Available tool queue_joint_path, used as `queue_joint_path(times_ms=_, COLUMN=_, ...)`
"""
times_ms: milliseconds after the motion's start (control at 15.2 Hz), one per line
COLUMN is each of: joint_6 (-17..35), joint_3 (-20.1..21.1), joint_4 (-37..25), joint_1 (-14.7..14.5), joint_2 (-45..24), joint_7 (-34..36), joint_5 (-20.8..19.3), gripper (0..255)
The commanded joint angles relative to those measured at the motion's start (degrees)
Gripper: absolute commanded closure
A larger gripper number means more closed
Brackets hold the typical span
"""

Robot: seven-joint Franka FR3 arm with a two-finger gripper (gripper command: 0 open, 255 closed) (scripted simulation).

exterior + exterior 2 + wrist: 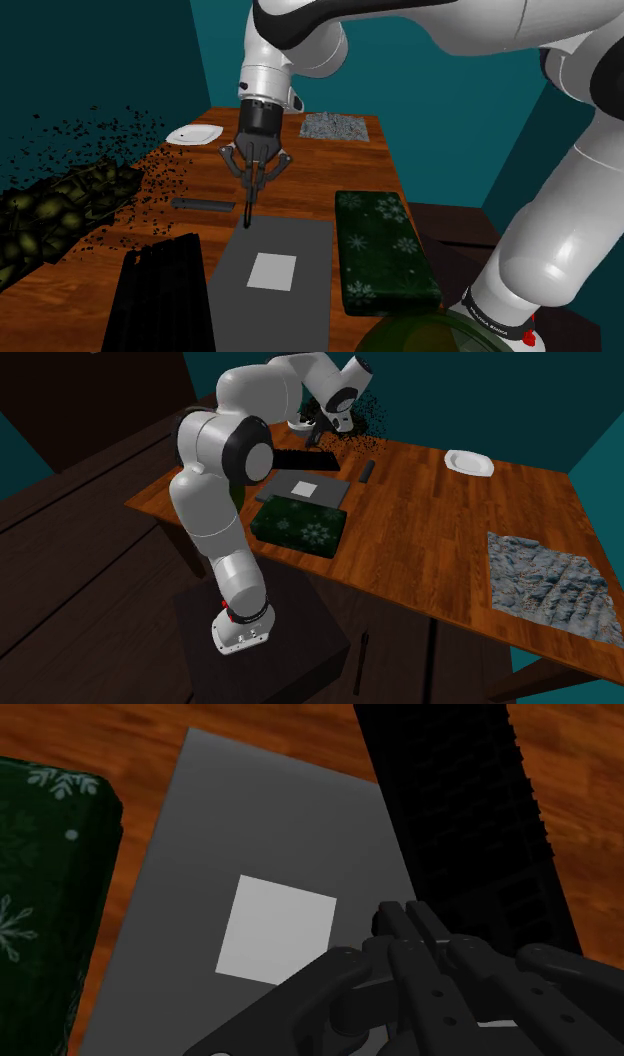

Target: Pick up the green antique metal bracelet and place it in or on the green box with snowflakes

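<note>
The pincer [248, 213] hangs pressed together over the far edge of the grey mat [270, 270] on the table [330, 170]. The green box with snowflakes [383, 250] lies just beside the mat, on the shoulder view's right. I cannot tell where the bracelet is.

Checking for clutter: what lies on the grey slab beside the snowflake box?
A white square lies flat on the grey slab, near its middle; the gripper hangs over the far edge. Anything beneath the square is covered.
</note>
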State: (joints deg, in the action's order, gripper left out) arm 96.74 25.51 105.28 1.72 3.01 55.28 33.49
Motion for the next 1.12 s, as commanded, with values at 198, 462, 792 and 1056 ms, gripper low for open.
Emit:
queue_joint_path(times_ms=198, joint_6=-4.1, joint_3=-3.9, joint_4=9.0, joint_1=2.3, joint_2=10.0, joint_7=-6.0, joint_5=2.5, gripper=255)
queue_joint_path(times_ms=462, joint_6=-8.1, joint_3=-7.6, joint_4=15.1, joint_1=3.5, joint_2=17.4, joint_7=-10.1, joint_5=2.8, gripper=255)
queue_joint_path(times_ms=792, joint_6=-13.5, joint_3=-12.8, joint_4=21.3, joint_1=5.0, joint_2=25.7, joint_7=-14.9, joint_5=1.2, gripper=255)
queue_joint_path(times_ms=1056, joint_6=-17.9, joint_3=-17.2, joint_4=25.1, joint_1=6.3, joint_2=31.4, joint_7=-18.5, joint_5=-1.5, gripper=255)
